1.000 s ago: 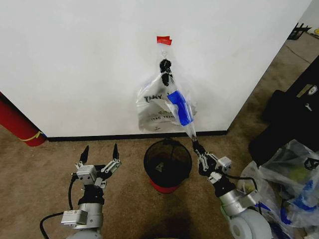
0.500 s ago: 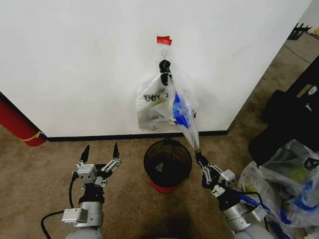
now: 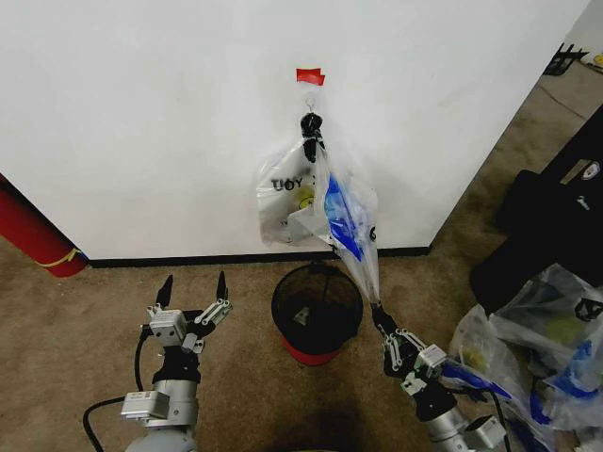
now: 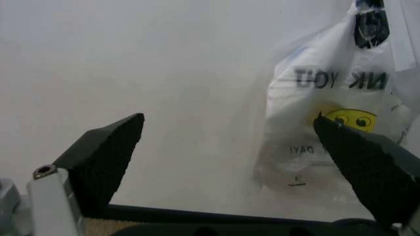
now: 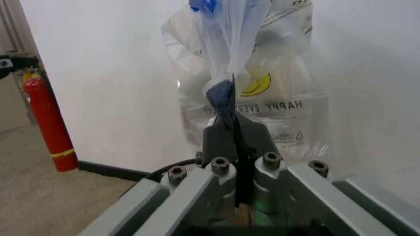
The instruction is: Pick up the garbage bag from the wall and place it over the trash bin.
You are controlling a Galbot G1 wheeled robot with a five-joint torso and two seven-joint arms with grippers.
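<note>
Garbage bag corner hidden inside pinched right claw.

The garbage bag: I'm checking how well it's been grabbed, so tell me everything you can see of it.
The garbage bag is thin, crinkly, translucent plastic with blue patches. Its top is bunched at a black clip on the wall below red tape. Its lower corner is stretched taut down and away from the wall, pinched in the right end effector, beside the trash bin.

The right gripper is pinched tight on the garbage bag's corner, arm low and extended forward. The left gripper points forward — fingers spread wide, holding nothing.
</note>
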